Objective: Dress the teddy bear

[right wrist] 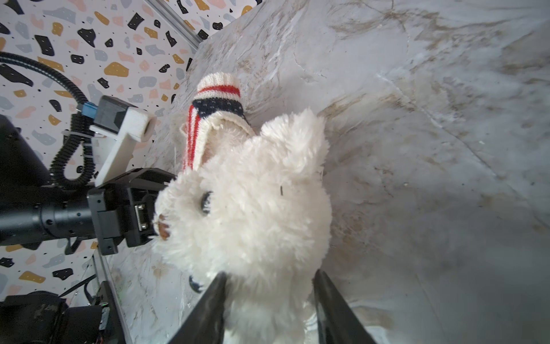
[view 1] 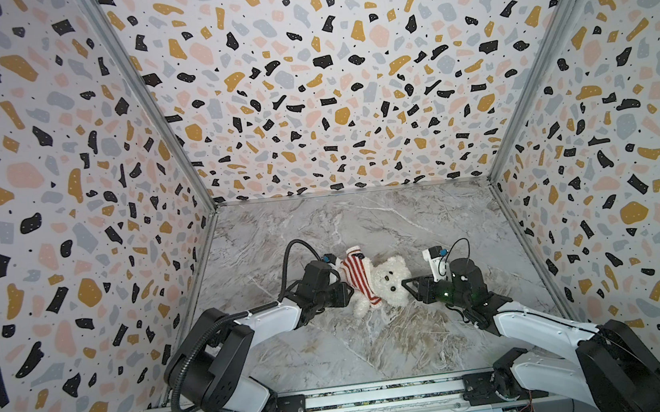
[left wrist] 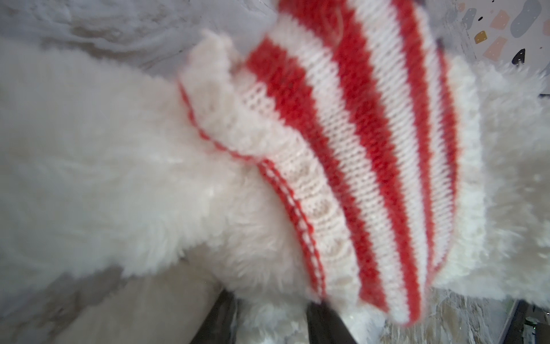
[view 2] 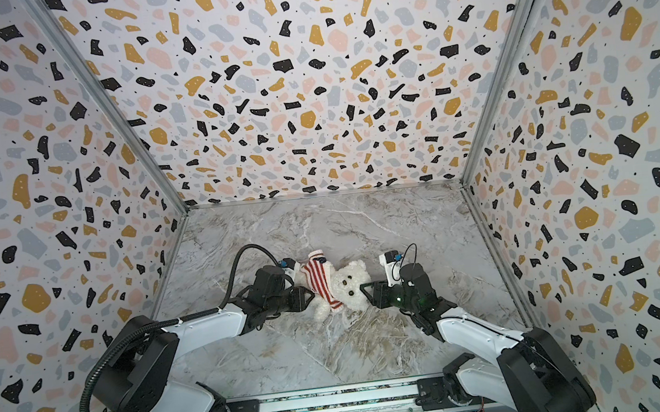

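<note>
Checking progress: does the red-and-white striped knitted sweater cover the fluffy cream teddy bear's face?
No, eyes and nose show bare on the teddy bear.

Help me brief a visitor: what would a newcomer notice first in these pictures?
A fluffy white teddy bear lies in the middle of the marble table, a red-and-white striped sweater around its torso. The left gripper and right gripper flank it, with loud terrazzo-patterned walls all around.
</note>
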Robot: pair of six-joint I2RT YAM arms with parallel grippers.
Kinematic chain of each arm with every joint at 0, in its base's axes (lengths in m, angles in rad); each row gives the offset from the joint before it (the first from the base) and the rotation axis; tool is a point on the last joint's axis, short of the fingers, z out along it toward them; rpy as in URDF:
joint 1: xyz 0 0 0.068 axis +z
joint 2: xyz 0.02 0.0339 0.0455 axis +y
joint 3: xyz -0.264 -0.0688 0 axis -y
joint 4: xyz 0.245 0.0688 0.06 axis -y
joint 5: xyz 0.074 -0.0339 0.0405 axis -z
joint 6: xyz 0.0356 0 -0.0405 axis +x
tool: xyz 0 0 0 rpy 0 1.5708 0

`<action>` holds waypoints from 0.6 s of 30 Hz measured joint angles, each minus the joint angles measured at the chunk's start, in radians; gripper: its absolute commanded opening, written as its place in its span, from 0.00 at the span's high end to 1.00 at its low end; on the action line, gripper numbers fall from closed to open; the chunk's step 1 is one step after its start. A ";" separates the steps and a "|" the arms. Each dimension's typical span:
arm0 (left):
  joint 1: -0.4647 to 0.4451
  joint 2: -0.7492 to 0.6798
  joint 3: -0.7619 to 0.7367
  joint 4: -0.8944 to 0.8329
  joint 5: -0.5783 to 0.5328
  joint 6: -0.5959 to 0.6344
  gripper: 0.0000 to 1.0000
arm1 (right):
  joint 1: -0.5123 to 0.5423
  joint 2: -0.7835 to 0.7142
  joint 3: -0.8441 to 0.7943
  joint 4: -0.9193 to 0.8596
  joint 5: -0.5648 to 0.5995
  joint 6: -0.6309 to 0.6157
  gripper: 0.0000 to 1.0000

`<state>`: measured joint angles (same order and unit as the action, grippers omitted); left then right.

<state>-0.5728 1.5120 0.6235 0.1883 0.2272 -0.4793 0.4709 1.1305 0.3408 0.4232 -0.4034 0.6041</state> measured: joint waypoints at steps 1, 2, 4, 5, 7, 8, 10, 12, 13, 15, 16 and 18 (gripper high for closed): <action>0.002 0.004 0.000 0.002 0.000 0.002 0.62 | -0.002 0.009 0.001 0.013 -0.017 0.000 0.53; 0.003 0.008 0.000 0.005 0.000 0.005 0.63 | -0.003 0.017 0.002 0.019 -0.028 -0.001 0.53; 0.004 0.014 0.000 0.011 0.001 0.010 0.63 | -0.005 0.046 0.005 0.042 -0.058 -0.001 0.55; 0.004 0.016 0.000 0.014 0.002 0.013 0.63 | -0.005 0.058 0.005 0.049 -0.069 -0.002 0.57; 0.005 0.016 0.000 0.016 0.003 0.017 0.63 | -0.005 0.087 0.006 0.066 -0.093 -0.003 0.61; 0.005 0.016 0.000 0.016 0.004 0.019 0.63 | -0.005 0.097 0.007 0.072 -0.102 -0.003 0.64; 0.006 0.016 0.000 0.015 0.004 0.024 0.63 | -0.005 0.114 0.008 0.089 -0.117 -0.003 0.76; 0.006 0.013 0.000 0.011 0.004 0.027 0.62 | -0.006 0.120 0.008 0.102 -0.130 -0.005 0.90; 0.006 0.006 0.000 0.003 0.003 0.029 0.62 | -0.006 0.119 0.009 0.106 -0.135 -0.007 0.95; 0.006 -0.018 0.000 -0.022 -0.003 0.034 0.58 | -0.006 0.119 0.010 0.112 -0.143 -0.005 1.00; 0.006 -0.036 0.000 -0.040 -0.010 0.039 0.56 | -0.005 0.117 0.010 0.114 -0.144 -0.005 1.00; 0.003 -0.076 0.000 -0.083 -0.029 0.043 0.52 | 0.005 0.106 0.010 0.114 -0.141 0.002 1.00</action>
<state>-0.5694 1.4357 0.6235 0.1051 0.1982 -0.4358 0.4755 1.2366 0.3504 0.5377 -0.5446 0.6060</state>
